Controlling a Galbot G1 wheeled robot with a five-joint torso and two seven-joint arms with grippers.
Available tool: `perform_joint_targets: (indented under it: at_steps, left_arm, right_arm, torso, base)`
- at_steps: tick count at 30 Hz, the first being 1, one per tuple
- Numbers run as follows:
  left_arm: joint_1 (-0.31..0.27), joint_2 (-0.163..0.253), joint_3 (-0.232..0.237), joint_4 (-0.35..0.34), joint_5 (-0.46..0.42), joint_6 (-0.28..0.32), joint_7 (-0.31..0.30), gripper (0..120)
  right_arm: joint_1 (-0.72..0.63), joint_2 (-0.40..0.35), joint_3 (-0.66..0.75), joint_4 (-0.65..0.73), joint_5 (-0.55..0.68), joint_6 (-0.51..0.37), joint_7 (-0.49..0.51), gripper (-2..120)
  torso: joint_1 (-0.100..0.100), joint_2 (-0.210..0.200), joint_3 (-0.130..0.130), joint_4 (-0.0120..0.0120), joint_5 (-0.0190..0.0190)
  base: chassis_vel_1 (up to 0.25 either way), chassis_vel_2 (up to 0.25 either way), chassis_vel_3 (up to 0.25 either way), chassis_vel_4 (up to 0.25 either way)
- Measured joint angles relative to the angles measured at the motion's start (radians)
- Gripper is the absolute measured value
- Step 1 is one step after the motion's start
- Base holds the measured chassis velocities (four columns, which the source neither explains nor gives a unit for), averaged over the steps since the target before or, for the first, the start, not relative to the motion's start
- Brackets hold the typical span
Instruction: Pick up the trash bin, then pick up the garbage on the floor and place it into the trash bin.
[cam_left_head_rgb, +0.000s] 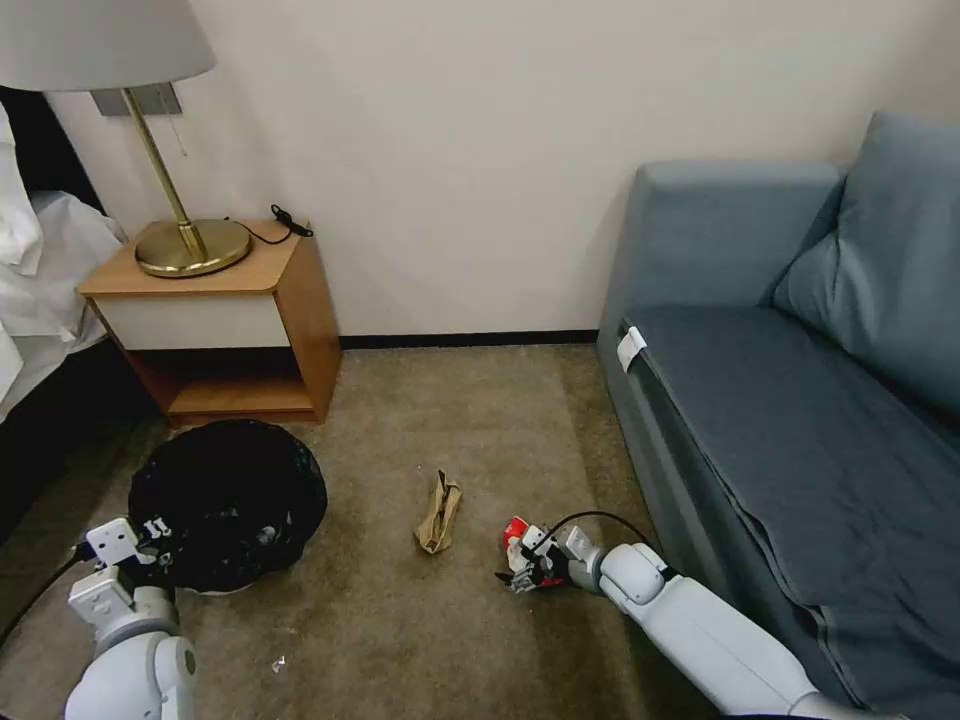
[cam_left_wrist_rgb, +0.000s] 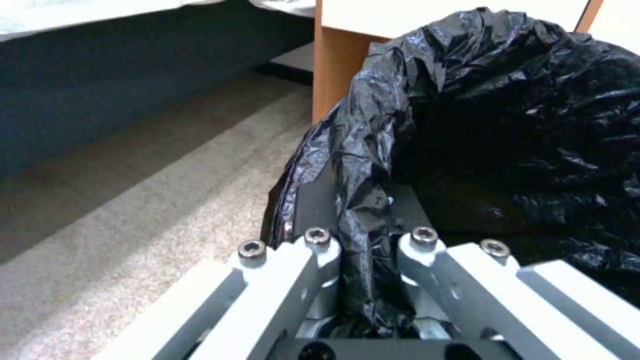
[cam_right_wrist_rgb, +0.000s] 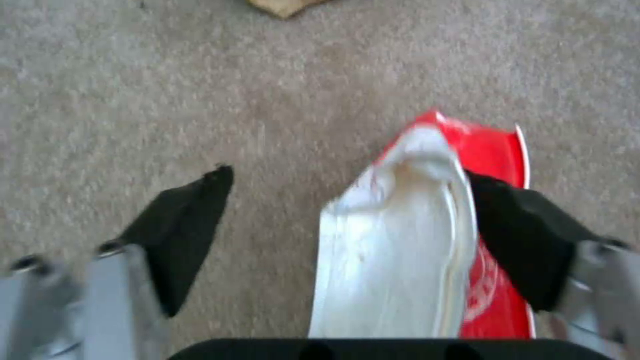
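trash bin (cam_left_head_rgb: 228, 505) first: you have it at your left, by the nightstand (cam_left_head_rgb: 215, 325), with your left gripper (cam_left_wrist_rgb: 365, 250) pinched shut on the rim through the crinkled black liner. that film is thin and slick, so my worry is it slides or tears and the bin tips. further right, a crumpled tan-brown scrap (cam_left_head_rgb: 438, 512) lies flat on the short-pile carpet (cam_left_head_rgb: 400, 640), well apart from both grippers. right again, beside the sofa (cam_left_head_rgb: 800, 420), your right gripper (cam_right_wrist_rgb: 347, 235) hangs low over the crushed red-and-white carton (cam_right_wrist_rgb: 427, 240), jaws wide, one black pad (cam_right_wrist_rgb: 517, 235) touching its edge, the other clear. the glossy, flattened board could skid or fold sideways if you close off-centre.
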Motion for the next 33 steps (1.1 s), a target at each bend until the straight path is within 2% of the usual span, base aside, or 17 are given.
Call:
perform_joint_targets:
  at_steps: [5,6,9,12,14,15,18,20,21,25,33]
  left_arm:
    - [0.000,0.001,-0.001,-0.003,-0.003,0.002,0.000,4]
    - [0.000,0.001,-0.001,-0.003,-0.003,0.002,0.000,4]
    - [-0.001,-0.001,0.005,0.006,-0.008,0.001,0.000,4]
    - [-0.001,-0.002,0.006,0.011,-0.010,0.000,0.000,4]
    - [-0.002,-0.002,0.006,0.017,-0.011,-0.002,-0.001,4]
    - [-0.002,-0.002,0.006,0.017,-0.011,-0.002,-0.001,4]
    - [-0.006,0.000,0.007,0.017,-0.013,-0.002,-0.001,4]
    - [-0.007,0.000,0.007,0.016,-0.013,-0.002,-0.001,4]
    - [-0.008,0.001,0.006,0.015,-0.014,-0.002,-0.001,4]
    - [-0.007,0.002,0.005,0.014,-0.015,-0.002,-0.001,4]
    - [-0.009,0.003,0.010,0.019,-0.015,-0.002,0.000,4]
  right_arm:
    - [-0.028,-0.028,0.024,0.011,-0.010,0.013,0.000,65]
    - [-0.028,-0.028,0.024,0.011,-0.010,0.013,0.000,65]
    - [-0.032,-0.053,0.036,0.030,-0.010,0.014,0.002,51]
    - [-0.036,-0.055,0.039,0.033,-0.010,0.016,0.004,44]
    - [-0.045,-0.054,0.045,0.035,-0.016,0.021,0.010,32]
    - [-0.045,-0.054,0.045,0.035,-0.016,0.021,0.010,32]
    - [-0.055,-0.046,0.054,0.037,-0.022,0.026,0.018,17]
    - [-0.058,-0.045,0.056,0.039,-0.025,0.029,0.018,14]
    - [-0.061,-0.044,0.058,0.040,-0.027,0.033,0.019,5]
    - [-0.061,-0.045,0.059,0.041,-0.032,0.044,0.020,0]
    - [-0.064,-0.052,0.068,0.055,-0.041,0.062,0.028,0]
  torso:
    - [0.000,0.000,0.000,-0.0001,0.0001]
    - [0.000,0.000,0.000,-0.0001,0.0001]
    - [0.000,0.000,0.000,-0.0002,-0.0001]
    - [0.000,0.000,0.000,-0.0002,-0.0002]
    - [0.000,0.000,0.000,-0.0002,0.0000]
    - [0.000,0.000,0.000,-0.0002,0.0000]
    - [0.000,0.000,0.000,-0.0002,0.0000]
    - [0.000,0.000,0.000,-0.0002,0.0000]
    - [0.000,0.000,0.000,-0.0001,-0.0001]
    - [0.000,0.000,0.000,-0.0001,-0.0001]
    - [0.000,0.000,0.000,-0.0001,-0.0001]
  base:
    - [0.000,0.000,0.000,0.000]
    - [0.000,0.000,0.000,0.000]
    - [0.000,0.000,0.000,0.000]
    - [0.000,0.000,0.000,0.000]
    - [0.000,0.000,0.000,0.000]
    - [0.000,0.000,0.000,0.000]
    - [0.000,0.000,0.000,0.000]
    - [0.000,0.000,0.000,0.000]
    - [0.000,0.000,0.000,0.000]
    - [0.000,0.000,0.000,0.000]
    - [0.000,0.000,0.000,0.000]
